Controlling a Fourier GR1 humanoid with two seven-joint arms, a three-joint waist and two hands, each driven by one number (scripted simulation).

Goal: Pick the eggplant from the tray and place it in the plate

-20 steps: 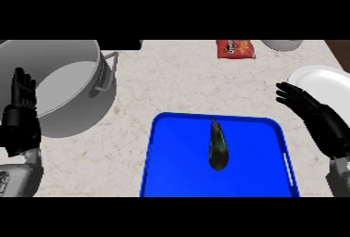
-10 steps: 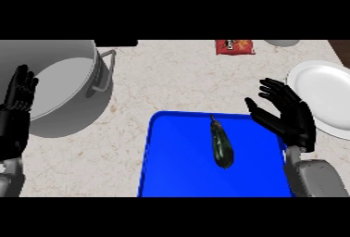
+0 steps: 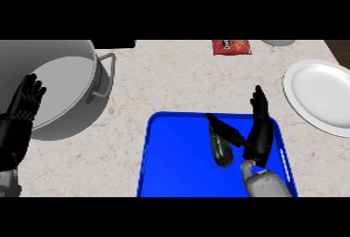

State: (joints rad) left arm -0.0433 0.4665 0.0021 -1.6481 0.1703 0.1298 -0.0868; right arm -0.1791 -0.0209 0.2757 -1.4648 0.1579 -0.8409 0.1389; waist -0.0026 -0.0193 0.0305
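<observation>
Your right hand [image 3: 258, 134] hangs over the blue tray [image 3: 171, 162], fingers straight and spread, grasping nothing. The eggplant [image 3: 220, 149] lies on the tray just left of the palm, under the outstretched thumb. The white plate [image 3: 321, 97] sits beyond your fingertips, to the right. Your left hand [image 3: 24, 99] rests open by the pot [image 3: 61, 74].

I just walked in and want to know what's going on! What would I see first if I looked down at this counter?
First, the bright blue rectangular tray at the bottom middle, with a dark, long eggplant lying on it and the robot's black right hand open right beside it. To the right sits a round white plate, and at the left a big grey metal pot, with the black left hand resting open.
</observation>
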